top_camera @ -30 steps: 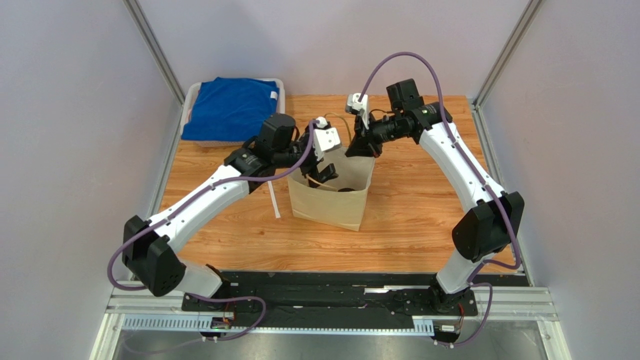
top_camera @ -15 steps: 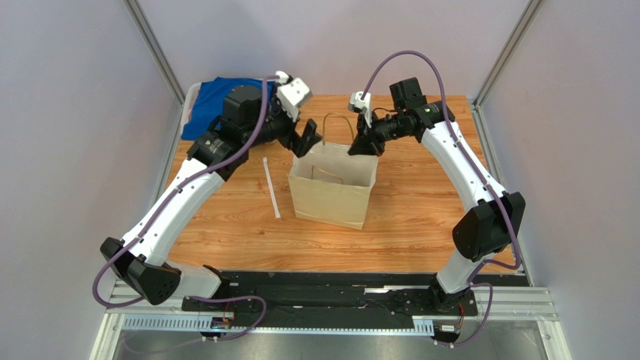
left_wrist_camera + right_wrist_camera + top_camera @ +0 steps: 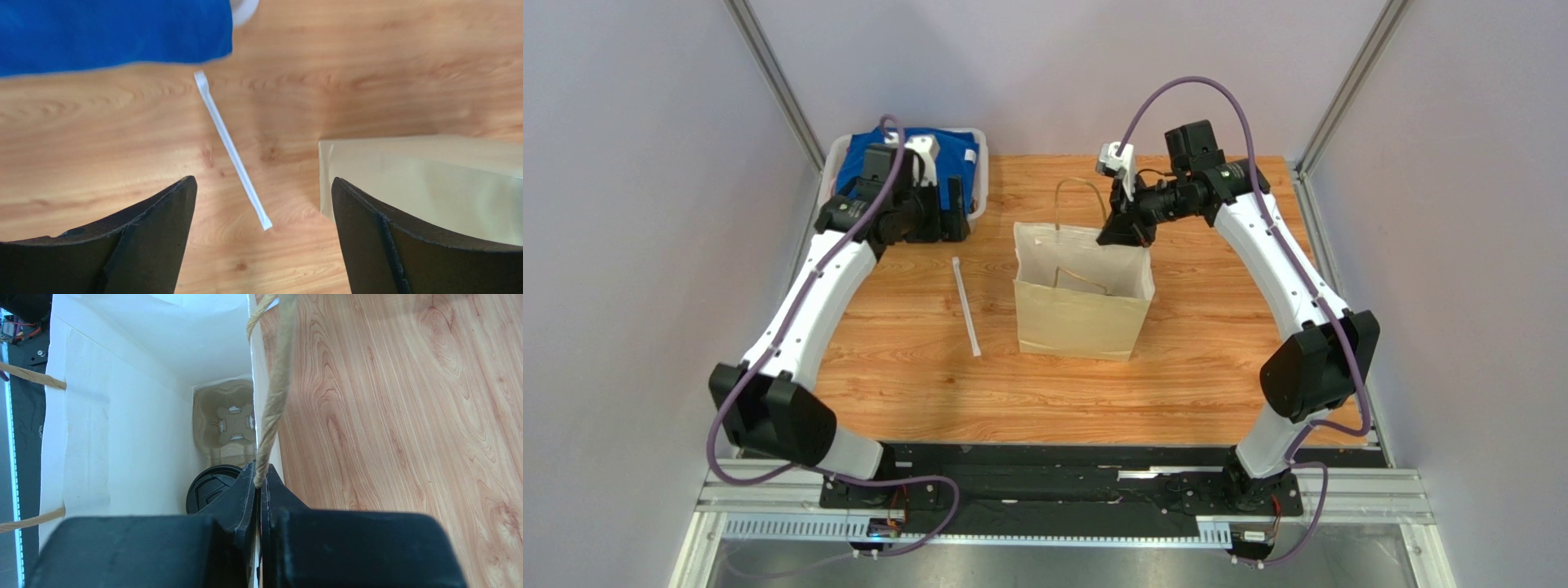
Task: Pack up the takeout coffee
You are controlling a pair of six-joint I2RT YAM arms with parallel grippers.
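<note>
The right pincer (image 3: 258,478) pinches the handle (image 3: 277,386) of the bag (image 3: 1081,321) and the left pincer (image 3: 263,184) hangs spread, so a hard tug could tip the takeout coffee (image 3: 212,487) inside.

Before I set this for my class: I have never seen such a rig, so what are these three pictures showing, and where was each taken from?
Two white robot arms are bolted at the near edge of a wooden table. One picture looks down from above and behind them; the other two come from a camera on each wrist. On the table stands a paper bag, with a thin white straw lying beside it and a blue cloth at the far left corner. The right end effector is shut on the bag's twine handle. Its camera looks into the bag: the black-lidded coffee cup and a pulp cup tray are inside. The left end effector is open and holds nothing.
</note>
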